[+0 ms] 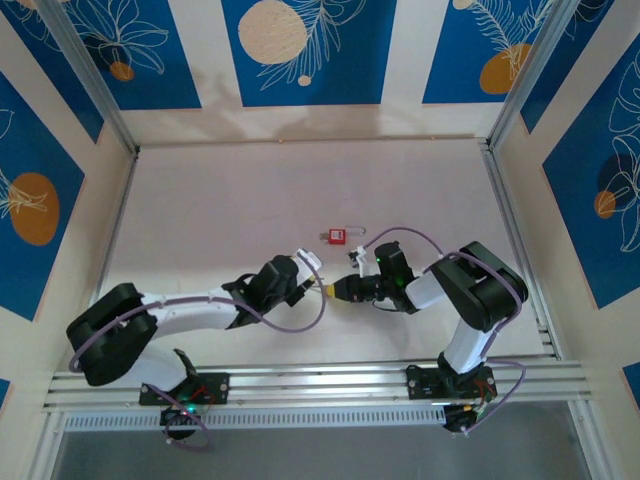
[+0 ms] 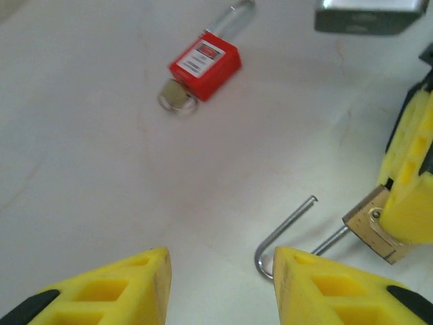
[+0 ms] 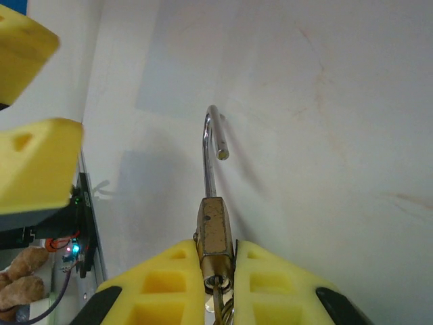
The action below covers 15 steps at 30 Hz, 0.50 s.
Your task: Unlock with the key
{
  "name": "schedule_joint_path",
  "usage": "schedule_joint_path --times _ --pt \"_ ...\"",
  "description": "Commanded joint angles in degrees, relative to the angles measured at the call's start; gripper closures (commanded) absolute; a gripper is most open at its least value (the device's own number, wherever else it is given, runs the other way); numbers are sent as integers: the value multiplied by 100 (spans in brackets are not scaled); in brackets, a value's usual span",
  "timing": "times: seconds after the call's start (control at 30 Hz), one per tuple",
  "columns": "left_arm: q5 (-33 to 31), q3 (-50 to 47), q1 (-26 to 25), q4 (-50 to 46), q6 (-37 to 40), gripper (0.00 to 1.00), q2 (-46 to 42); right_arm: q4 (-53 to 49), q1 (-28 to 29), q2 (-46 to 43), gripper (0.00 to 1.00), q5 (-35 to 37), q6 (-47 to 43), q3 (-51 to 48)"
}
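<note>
Much open, smooth tabletop [image 2: 101, 169] was left around; the right pincer [image 3: 216, 256] was clenched on a squared brass lock [image 3: 215, 227], its hooked shackle [image 2: 284, 227] just beside the released left pincer [image 2: 222, 261].

Cream tabletop [image 1: 220, 200] ringed by blue leaf-patterned wall panels [image 1: 350, 60].

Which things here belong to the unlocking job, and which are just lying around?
In the job:
- brass padlock, shackle open, clamped in the right gripper
- left gripper, open beside it

Lying about:
- red padlock, apart on the table
</note>
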Motion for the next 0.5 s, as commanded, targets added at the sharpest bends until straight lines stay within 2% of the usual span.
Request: schedule_joint_path --times 0.0,0.33,0.47 --pt "284 255 39 -357 266 56 205 -517 19 -178 98 113 -193 36" --pt "-63 457 43 -480 217 52 337 -490 -225 211 96 -87 -32 286" --pt "-125 433 39 -444 205 50 257 -600 -352 265 89 -128 -46 376"
